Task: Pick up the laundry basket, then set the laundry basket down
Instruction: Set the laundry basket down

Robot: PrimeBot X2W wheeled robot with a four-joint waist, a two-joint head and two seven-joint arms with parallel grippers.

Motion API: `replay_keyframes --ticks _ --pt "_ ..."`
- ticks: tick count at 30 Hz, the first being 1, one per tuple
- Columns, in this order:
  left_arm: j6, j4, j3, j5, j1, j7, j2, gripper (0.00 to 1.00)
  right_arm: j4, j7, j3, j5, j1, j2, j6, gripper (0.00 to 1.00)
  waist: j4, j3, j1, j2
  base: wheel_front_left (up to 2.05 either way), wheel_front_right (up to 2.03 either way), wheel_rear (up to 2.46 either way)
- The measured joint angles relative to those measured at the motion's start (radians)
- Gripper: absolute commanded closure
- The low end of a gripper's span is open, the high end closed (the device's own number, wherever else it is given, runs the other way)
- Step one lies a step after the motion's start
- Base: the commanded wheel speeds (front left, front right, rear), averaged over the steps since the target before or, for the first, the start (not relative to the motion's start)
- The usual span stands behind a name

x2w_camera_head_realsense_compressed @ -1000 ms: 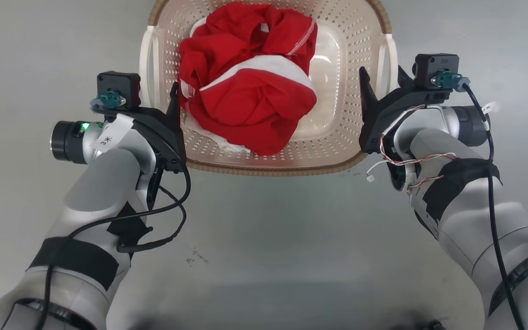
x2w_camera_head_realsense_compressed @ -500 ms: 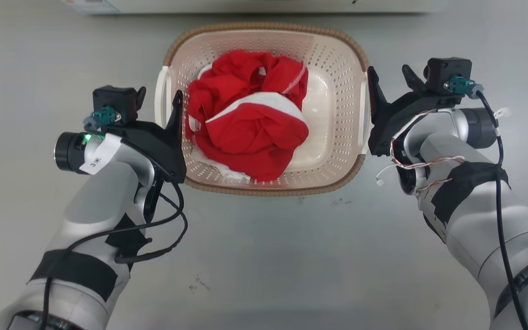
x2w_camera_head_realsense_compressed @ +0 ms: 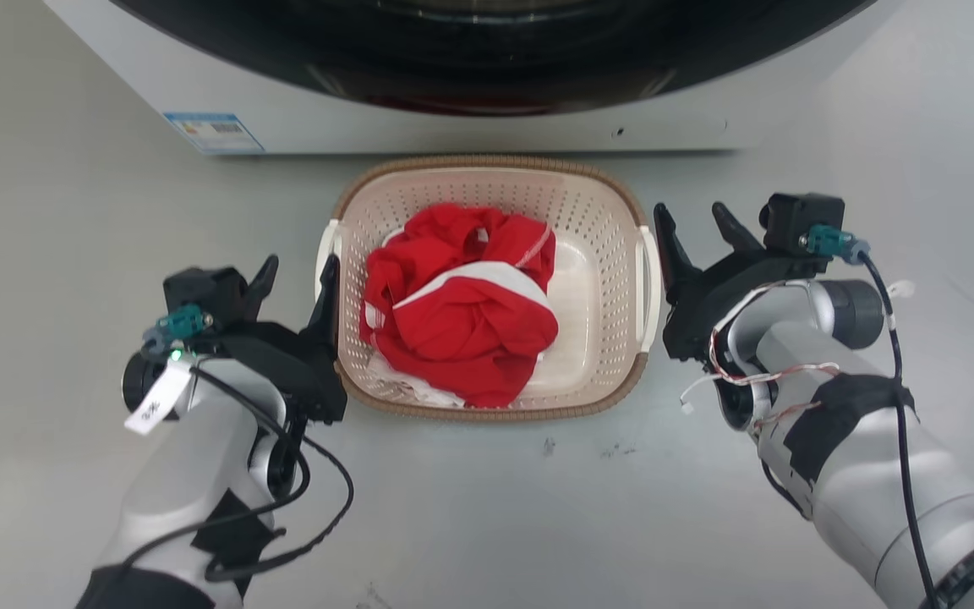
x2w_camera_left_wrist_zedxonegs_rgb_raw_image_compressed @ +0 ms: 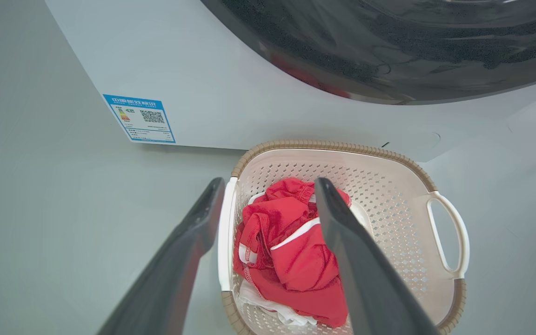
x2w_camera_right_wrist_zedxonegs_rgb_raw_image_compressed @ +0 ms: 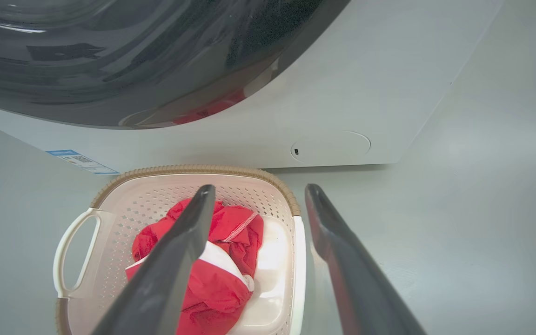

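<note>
Where the grey floor (x2w_camera_head_realsense_compressed: 47, 254) meets the washing machine (x2w_camera_head_realsense_compressed: 453, 127), a blue-edged label (x2w_camera_head_realsense_compressed: 215, 132) sits low on the left of the machine's white front.

At left, the left tool (x2w_camera_head_realsense_compressed: 295, 275) has its fingers apart and grips nothing. Its outer finger is over bare floor and its inner finger is at the basket's left handle (x2w_camera_head_realsense_compressed: 324, 258). The left wrist view puts that white handle in the gap between the two fingers; whether they touch cannot be told.

In the middle, the laundry basket (x2w_camera_head_realsense_compressed: 593, 220) stands upright on the floor, just in front of the machine and between the two tools. It has a brown woven rim and cream perforated walls. Red clothing (x2w_camera_head_realsense_compressed: 462, 321) with white trim is bunched inside, toward the left half.

At right, the right handle (x2w_camera_head_realsense_compressed: 647, 279) lies just beside the right tool (x2w_camera_head_realsense_compressed: 694, 233), whose fingers are also apart and hold nothing. The right wrist view shows one finger over the basket and the other over the floor outside, with the handle edge between them.
</note>
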Motion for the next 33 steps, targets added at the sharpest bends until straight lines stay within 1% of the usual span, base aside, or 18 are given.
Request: replay_keyframes --ticks 6,12,18,20,23,25,30,33 --pt "0.035 -0.109 0.055 0.005 0.132 0.0 0.006 0.0 -0.083 0.0 -0.066 -0.028 0.1 -0.017 -0.016 0.0 -0.001 -0.088 -0.0001 0.0 0.0 0.0 0.0" --pt "0.083 -0.23 0.107 0.041 0.269 0.0 0.025 0.0 -0.188 0.0 -0.125 -0.087 0.218 -0.029 -0.038 0.0 -0.002 -0.176 0.0 0.0 0.0 0.0 0.0" --pt "0.122 -0.355 0.142 0.097 0.415 0.0 0.042 0.0 -0.299 0.0 -0.176 -0.161 0.346 -0.051 -0.05 0.0 -0.007 -0.265 0.0 -0.0001 0.0 0.0 0.0" --pt "0.127 -0.395 0.151 0.11 0.461 0.0 0.045 0.0 -0.34 0.0 -0.196 -0.189 0.394 -0.056 -0.058 0.0 -0.008 -0.294 0.0 -0.0001 0.0 0.0 0.0" --pt "0.139 -0.458 0.169 0.138 0.533 0.0 0.047 0.0 -0.397 0.0 -0.223 -0.224 0.463 -0.066 -0.059 0.0 -0.01 -0.339 0.0 -0.0001 0.0 0.0 0.0" --pt "0.141 -0.495 0.178 0.15 0.583 0.0 0.047 0.0 -0.437 0.0 -0.241 -0.254 0.508 -0.07 -0.065 0.0 -0.012 -0.369 0.0 -0.0001 0.0 0.0 0.0" --pt "0.157 -0.594 0.204 0.171 0.694 0.0 0.046 0.0 -0.544 0.0 -0.285 -0.319 0.621 -0.083 -0.067 0.0 -0.016 -0.44 0.0 -0.0001 0.0 0.0 0.0" --pt "0.159 -0.65 0.218 0.184 0.751 0.0 0.044 0.0 -0.609 0.0 -0.311 -0.355 0.682 -0.086 -0.067 0.0 -0.018 -0.476 0.0 -0.0002 0.0 0.0 0.0"
